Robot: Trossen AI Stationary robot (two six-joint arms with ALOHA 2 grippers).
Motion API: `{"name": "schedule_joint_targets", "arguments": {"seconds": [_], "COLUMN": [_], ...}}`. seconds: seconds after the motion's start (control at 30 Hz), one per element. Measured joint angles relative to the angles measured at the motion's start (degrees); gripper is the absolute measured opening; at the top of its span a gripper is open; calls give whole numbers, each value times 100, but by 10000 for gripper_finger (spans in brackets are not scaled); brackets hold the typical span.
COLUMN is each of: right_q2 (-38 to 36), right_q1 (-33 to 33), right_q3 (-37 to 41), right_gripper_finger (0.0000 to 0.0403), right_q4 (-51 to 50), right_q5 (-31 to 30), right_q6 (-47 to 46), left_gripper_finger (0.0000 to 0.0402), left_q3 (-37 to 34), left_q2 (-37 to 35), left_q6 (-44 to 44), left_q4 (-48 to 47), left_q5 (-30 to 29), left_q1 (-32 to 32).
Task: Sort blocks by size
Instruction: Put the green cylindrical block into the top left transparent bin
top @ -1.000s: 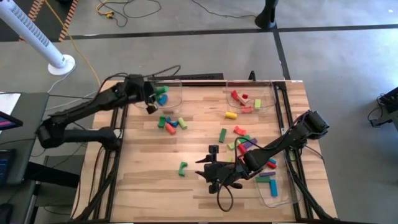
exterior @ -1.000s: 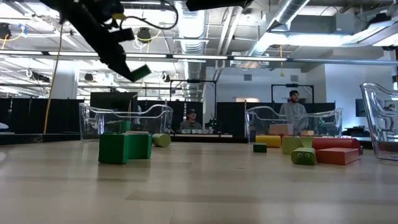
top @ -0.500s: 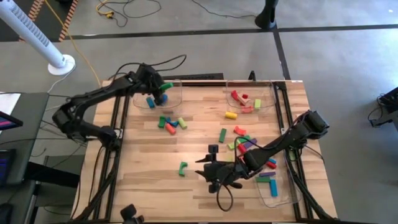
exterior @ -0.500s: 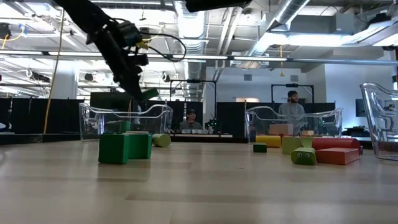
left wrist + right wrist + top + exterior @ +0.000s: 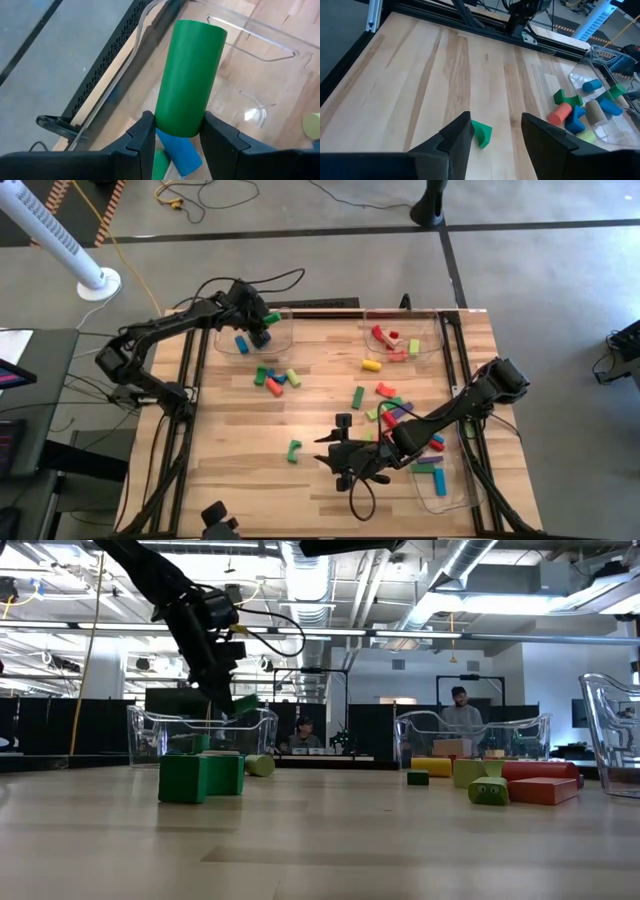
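Left gripper (image 5: pixel 175 132) fingers clamped on green cylinder (image 5: pixel 189 77) above clear tray (image 5: pixel 283 327); right gripper (image 5: pixel 495 135) fingers apart, high over bench (image 5: pixel 310 415).

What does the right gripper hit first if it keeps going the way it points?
Probably the small green block on the bare table, just ahead of the open right gripper and roughly in line. Depth is unclear, so it may pass above it.

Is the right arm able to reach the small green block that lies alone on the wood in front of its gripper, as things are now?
Probably yes. The right gripper stands open and empty above and short of the small green block, with bare wood between them. The nearest other blocks lie well aside.
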State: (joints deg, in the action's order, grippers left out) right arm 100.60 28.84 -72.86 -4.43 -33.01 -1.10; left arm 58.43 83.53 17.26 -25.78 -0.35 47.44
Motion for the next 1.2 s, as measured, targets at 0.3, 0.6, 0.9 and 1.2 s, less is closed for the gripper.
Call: {"name": "schedule_joint_targets", "arguments": {"seconds": [0.3, 0.6, 0.9, 1.2], "right_q2": [0, -2, -2, -2], "right_q1": [2, 4, 2, 2], "right_q3": [0, 0, 0, 0], "right_gripper_finger": [202, 202, 202, 202], "right_q4": [7, 9, 9, 7], "right_q5": [0, 0, 0, 0], "right_q6": [-2, -2, 0, 2], "left_gripper_finger": [128, 129, 131, 153], "left_q3": [0, 0, 0, 0], "left_q2": [0, 0, 0, 0], "left_q6": [18, 7, 58, 92], "left_q4": [-195, -234, -278, -254], "left_q5": [89, 310, 310, 307], "left_q1": [4, 1, -30, -116]}}
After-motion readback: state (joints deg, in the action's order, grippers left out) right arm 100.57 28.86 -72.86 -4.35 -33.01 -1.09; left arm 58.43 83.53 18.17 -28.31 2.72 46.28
